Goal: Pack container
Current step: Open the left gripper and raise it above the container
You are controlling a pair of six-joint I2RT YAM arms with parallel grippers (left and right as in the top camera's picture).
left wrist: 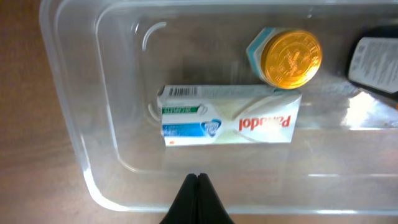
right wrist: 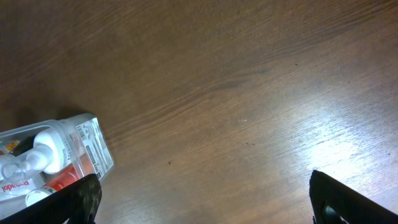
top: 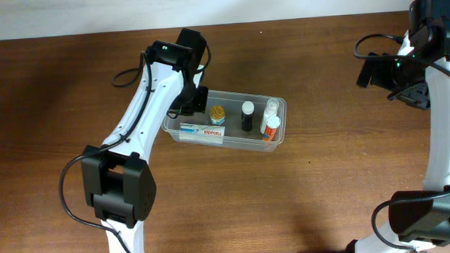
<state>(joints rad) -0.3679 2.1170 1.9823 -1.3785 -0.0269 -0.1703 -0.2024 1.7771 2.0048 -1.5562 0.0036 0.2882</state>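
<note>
The clear plastic container (top: 278,143) sits mid-table. Inside it lie a white Panadol box (top: 203,132), a gold-capped bottle (top: 218,113), a black bottle (top: 247,117) and white and orange bottles (top: 271,123). My left gripper (top: 188,105) hovers over the container's left end, shut and empty. In the left wrist view its fingertips (left wrist: 198,177) are pressed together above the container's rim (left wrist: 68,130), near the box (left wrist: 230,117) and the gold cap (left wrist: 290,58). My right gripper (top: 413,96) is open and empty at the far right; its view shows the container's end (right wrist: 93,146) at lower left.
Bare brown wooden tabletop (top: 325,205) surrounds the container. The table's far edge meets a pale wall (top: 206,7) at the top. The arm bases stand at the front left (top: 118,194) and front right (top: 423,217).
</note>
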